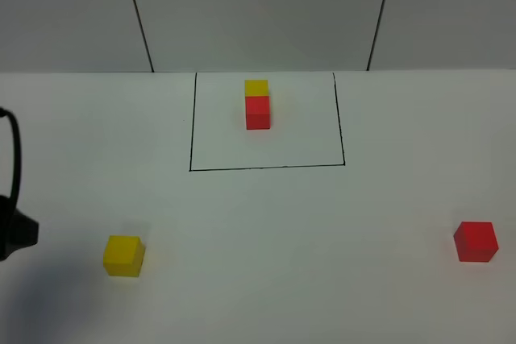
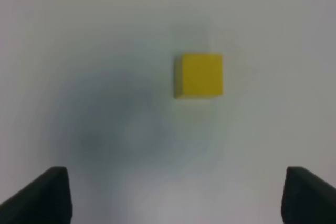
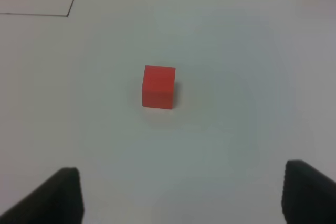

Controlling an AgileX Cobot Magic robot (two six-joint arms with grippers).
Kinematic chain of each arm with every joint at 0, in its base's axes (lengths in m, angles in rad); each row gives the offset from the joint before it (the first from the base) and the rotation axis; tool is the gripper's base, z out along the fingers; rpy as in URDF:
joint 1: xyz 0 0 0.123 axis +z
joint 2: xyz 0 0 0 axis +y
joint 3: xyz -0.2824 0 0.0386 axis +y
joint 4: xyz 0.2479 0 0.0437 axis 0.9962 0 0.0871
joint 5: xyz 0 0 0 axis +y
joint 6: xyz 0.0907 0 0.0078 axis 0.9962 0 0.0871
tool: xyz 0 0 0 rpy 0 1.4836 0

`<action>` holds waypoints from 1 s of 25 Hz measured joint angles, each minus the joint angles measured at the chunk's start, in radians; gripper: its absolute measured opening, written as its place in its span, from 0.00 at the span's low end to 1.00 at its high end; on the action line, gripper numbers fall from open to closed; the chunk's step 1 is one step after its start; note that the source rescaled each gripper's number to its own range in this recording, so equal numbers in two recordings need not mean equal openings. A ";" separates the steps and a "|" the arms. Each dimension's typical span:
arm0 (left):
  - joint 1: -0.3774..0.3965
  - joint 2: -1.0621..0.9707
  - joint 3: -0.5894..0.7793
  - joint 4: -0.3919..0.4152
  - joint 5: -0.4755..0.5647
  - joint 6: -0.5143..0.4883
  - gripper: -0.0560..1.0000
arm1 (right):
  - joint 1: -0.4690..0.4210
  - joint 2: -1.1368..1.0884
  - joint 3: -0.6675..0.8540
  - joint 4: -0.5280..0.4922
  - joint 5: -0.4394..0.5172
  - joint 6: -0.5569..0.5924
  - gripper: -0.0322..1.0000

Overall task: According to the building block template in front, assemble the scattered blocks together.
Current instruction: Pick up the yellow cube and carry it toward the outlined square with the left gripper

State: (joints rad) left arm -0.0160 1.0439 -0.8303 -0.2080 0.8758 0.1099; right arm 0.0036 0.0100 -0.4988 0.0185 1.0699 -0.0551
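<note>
Loose yellow cube sat near the front-left corner of the desk; loose red cube by the right edge. Framed template lay mid back edge. Left gripper and right gripper: jaws spread, empty.

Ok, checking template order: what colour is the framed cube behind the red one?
Yellow cube, clearest in exterior high.

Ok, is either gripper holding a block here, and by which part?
Nothing is held. The left gripper is open, the yellow cube lying free ahead of it; the right gripper is open, the red cube likewise untouched.
</note>
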 joint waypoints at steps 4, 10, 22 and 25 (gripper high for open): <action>-0.025 0.204 -0.108 -0.036 0.021 0.024 0.95 | 0.000 0.000 0.000 0.000 0.000 0.000 0.61; -0.169 0.452 -0.209 0.057 0.036 -0.045 0.95 | 0.000 0.000 0.000 0.000 0.000 0.000 0.61; -0.269 0.706 -0.239 0.098 -0.069 -0.196 0.95 | 0.000 0.000 0.000 0.000 0.000 0.000 0.61; -0.269 0.734 -0.239 0.096 -0.067 -0.198 0.95 | 0.000 0.000 0.000 0.000 0.000 0.000 0.61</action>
State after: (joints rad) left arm -0.2847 1.7776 -1.0691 -0.1120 0.8086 -0.0885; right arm 0.0036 0.0100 -0.4988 0.0185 1.0699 -0.0551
